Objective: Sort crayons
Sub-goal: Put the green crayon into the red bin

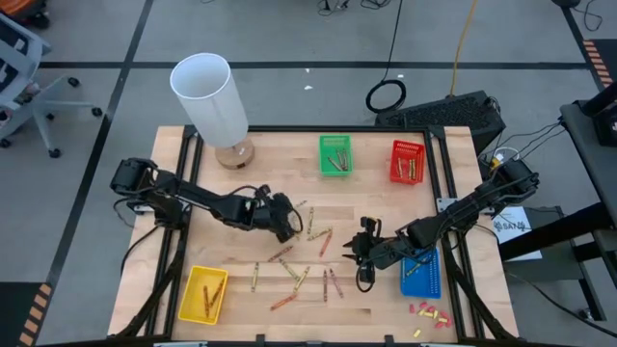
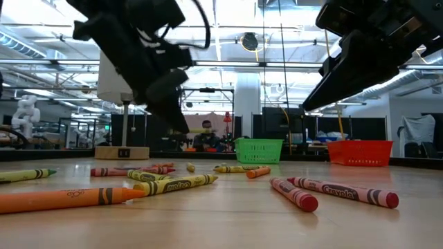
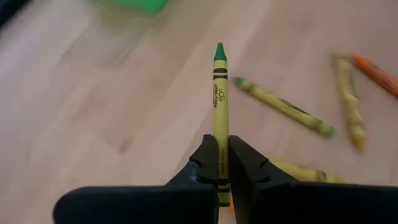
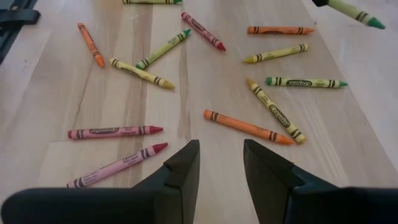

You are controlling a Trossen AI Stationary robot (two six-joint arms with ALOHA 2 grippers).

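- My table is pale wood with a dark frame, set on a grey floor crossed by dark lines.
- On the far side stand a white lamp, a green basket and a red basket; a yellow basket sits at the near left corner and a blue basket at the near right.
- The crayons lie scattered over the middle and near part of the wood, red, orange and olive-yellow, mostly apart from each other.
- A small cluster of red and yellow bits lies near the near right corner, apart from the crayons.
- My left claw is over the middle of the table, clenched on a green-tipped crayon that points forward between the fingers, lifted off the wood.
- My right claw hangs just left of the blue basket with its fingers parted and nothing between them, above loose crayons.
- The far middle of the wood, between lamp and green basket, is bare.
- Beyond the table the level view shows a bright hall with desks, and a person sitting far back.
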